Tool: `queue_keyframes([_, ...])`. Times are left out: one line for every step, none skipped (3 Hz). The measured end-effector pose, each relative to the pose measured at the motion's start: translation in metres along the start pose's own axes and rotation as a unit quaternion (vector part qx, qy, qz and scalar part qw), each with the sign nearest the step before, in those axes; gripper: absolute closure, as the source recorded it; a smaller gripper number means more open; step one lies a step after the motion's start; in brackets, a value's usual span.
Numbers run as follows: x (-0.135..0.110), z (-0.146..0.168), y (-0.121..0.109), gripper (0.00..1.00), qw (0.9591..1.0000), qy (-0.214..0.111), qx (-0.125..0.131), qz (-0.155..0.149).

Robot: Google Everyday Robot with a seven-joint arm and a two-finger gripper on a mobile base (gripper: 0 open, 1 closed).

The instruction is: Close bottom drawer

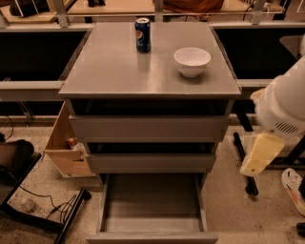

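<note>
The bottom drawer [152, 206] stood pulled out, its smooth interior bare, with open floor just right of it. The tool [259, 155] hung right of the cabinet, near a black stand leg [242, 159]. A cardboard box [62, 148] crowded the left side.

a pale speckled stone floor [228, 200] lies under dim, warm light. a grey metal cabinet with a flat brushed top [109, 66] stands mid-room. behind it a long grey rail [28, 86] runs across dark recesses, with a light wooden tabletop [119, 5] beyond. left of the cabinet sits an open brown box [62, 155], with black cables [52, 209] on the floor nearby. my gripper [259, 159] hangs at the right, above the floor beside the cabinet.
</note>
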State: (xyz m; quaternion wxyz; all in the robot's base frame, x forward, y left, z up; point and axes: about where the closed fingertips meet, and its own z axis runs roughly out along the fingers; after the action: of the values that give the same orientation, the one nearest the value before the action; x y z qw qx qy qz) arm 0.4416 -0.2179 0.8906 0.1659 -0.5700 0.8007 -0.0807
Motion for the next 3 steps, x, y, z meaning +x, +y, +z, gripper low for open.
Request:
queue_keyframes([0.028, 0.077, 0.022, 0.00, 0.9993, 0.027, -0.018, 0.020])
queue_keyframes([0.052, 0.138, 0.037, 0.00, 0.9979, 0.036, -0.029, 0.045])
queue_keyframes([0.065, 0.186, 0.051, 0.00, 0.9954, 0.031, -0.046, 0.078])
